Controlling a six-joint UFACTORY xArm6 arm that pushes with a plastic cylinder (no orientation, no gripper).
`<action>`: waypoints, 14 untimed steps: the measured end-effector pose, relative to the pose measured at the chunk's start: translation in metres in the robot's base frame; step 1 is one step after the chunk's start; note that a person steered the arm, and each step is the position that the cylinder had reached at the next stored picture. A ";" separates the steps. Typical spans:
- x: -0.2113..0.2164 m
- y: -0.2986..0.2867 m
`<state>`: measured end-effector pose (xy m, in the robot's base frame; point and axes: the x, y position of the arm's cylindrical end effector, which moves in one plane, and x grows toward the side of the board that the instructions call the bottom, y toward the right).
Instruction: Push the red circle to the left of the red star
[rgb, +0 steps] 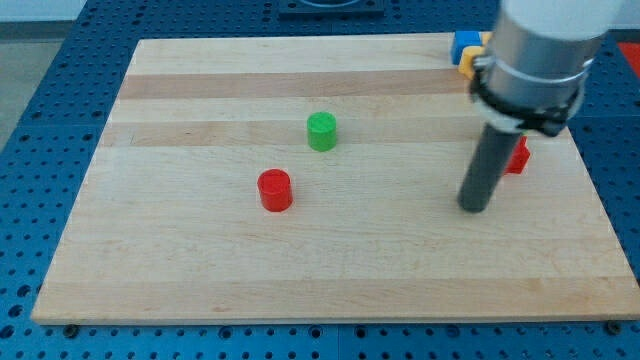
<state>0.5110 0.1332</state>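
Two red blocks: the red circle (274, 190) left of centre, and the red star (518, 155) partly hidden behind the rod. One green circle (322, 131) – upper middle; one blue block (464, 45), one yellow block (468, 63) – top right. My tip (474, 207) stands upright just below-left of the star, grasping nothing.

Board (200, 270): pale wood in glued strips, grain visible, smooth satin finish. Surround at 9 o'clock (40, 110): blue perforated sheet, probably painted metal. Red circle (274, 190) and green circle (321, 131): matt, even colour, plastic-looking. Red star (518, 156), blue block (463, 45), yellow block (468, 64) at 2 o'clock: same flat finish, star and yellow block partly hidden. Rod to my tip (473, 208): dark, matt. Housing above (545, 35): smooth grey, soft sheen.
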 end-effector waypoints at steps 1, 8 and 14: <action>0.021 -0.065; -0.017 -0.215; -0.087 -0.134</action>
<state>0.4244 -0.0003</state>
